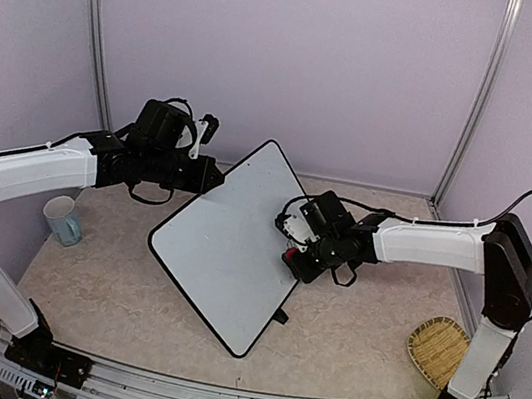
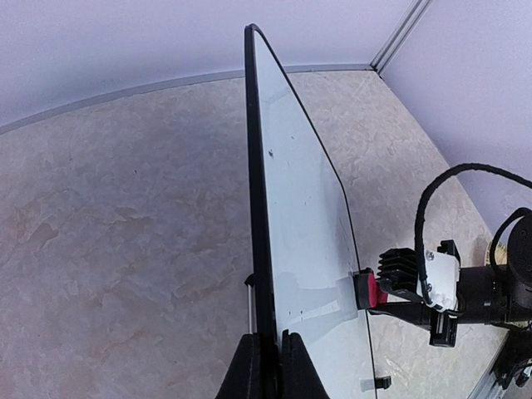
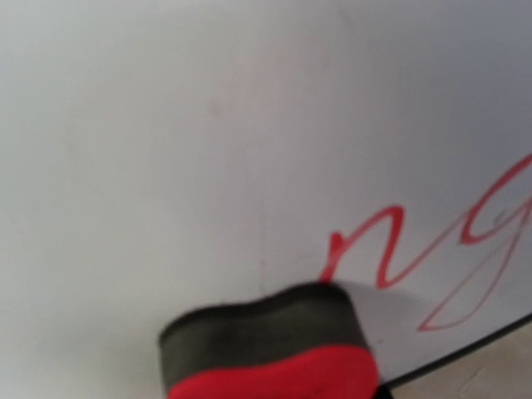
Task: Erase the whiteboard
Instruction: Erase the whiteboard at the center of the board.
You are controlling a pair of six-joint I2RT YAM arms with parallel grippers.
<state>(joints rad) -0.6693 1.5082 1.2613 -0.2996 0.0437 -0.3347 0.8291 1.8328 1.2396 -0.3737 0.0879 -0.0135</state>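
Here, left gripper [image 2: 272, 353]: clenched on whiteboard [image 1: 227, 254], far-left edge, bracing it.
Right gripper [image 1: 298, 253]: grasping eraser [image 3: 274, 349].
Next: press felt flat, sweep across red lettering [image 3: 391, 249].

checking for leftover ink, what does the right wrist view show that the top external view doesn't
Only the right wrist view: red handwriting on the whiteboard, right beside the eraser and its dark pad. Only the top external view: the left gripper clamped on the board's edge, a mug and a woven basket. Both: the whiteboard and the red-backed eraser.
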